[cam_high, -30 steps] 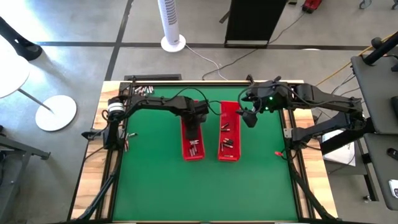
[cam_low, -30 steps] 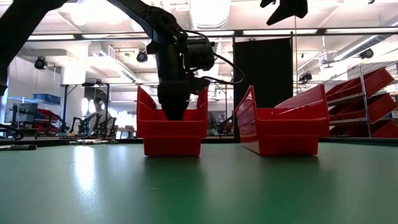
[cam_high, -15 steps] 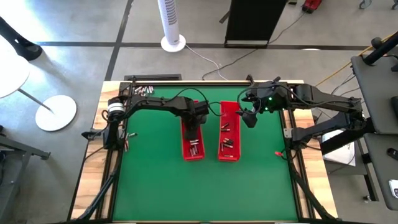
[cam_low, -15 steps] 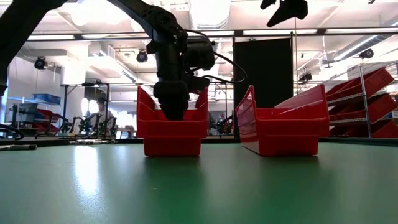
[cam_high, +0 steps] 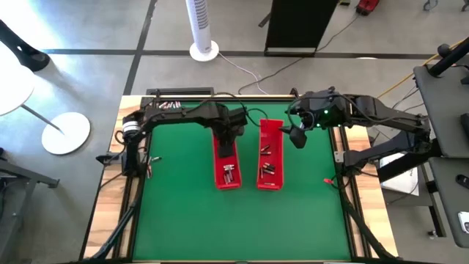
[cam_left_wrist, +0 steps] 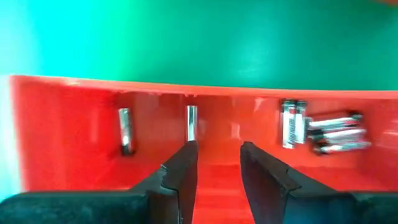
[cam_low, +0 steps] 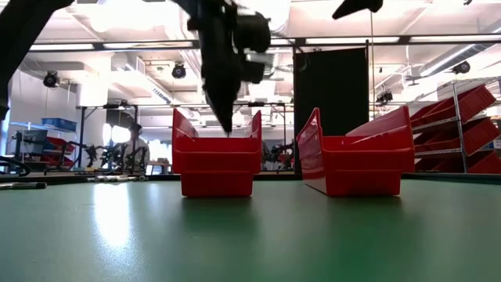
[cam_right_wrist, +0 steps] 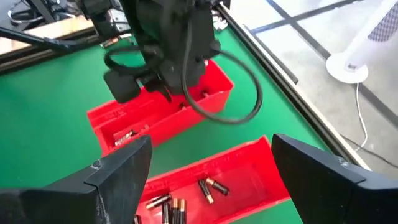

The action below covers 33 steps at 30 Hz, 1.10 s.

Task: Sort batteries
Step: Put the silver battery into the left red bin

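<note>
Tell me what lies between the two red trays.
Only a bare strip of green mat separates the left tray from the right tray; the high view shows it.

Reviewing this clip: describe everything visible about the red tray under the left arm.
The left red tray is a long, narrow, open-topped bin of glossy red plastic with raised walls, resting flat on the green table mat, apart from and parallel to the right red tray. Several small silvery batteries lie loose on its floor, a cluster at one end and two single ones farther along. The left hand hangs above it, fingers parted, holding nothing and touching neither the tray nor the batteries.
</note>
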Tool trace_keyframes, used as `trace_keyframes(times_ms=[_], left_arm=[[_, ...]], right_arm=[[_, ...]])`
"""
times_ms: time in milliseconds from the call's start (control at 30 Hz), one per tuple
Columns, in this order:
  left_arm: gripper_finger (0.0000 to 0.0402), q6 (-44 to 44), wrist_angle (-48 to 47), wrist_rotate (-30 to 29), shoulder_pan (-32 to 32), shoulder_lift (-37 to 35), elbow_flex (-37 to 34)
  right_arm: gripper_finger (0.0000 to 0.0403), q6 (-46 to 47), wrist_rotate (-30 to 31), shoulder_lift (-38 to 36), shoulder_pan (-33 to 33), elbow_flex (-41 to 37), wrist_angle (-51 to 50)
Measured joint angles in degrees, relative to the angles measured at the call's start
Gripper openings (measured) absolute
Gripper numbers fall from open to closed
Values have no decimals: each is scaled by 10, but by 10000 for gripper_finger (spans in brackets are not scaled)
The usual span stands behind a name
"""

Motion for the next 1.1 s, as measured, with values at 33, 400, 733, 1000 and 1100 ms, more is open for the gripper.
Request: trace_keyframes(times_ms=[33,400,733,1000,1100], left_arm=[[103,-4,-11,0,0,-8,13],[103,-170,99,-119,127,-210,-126],[103,-530,157,-254,265,-283,-326],[103,-614,179,-255,325,-211,-359],[103,-611,219,-257,336,-182,-356]], right_arm=[[324,-3,0,0,0,4,0],[310,16,0,-22,1,8,-29],[310,-20,0,-6,1,-7,-5],[331,-35,-3,17,2,-7,26],[336,-18,-3,17,2,-7,21]])
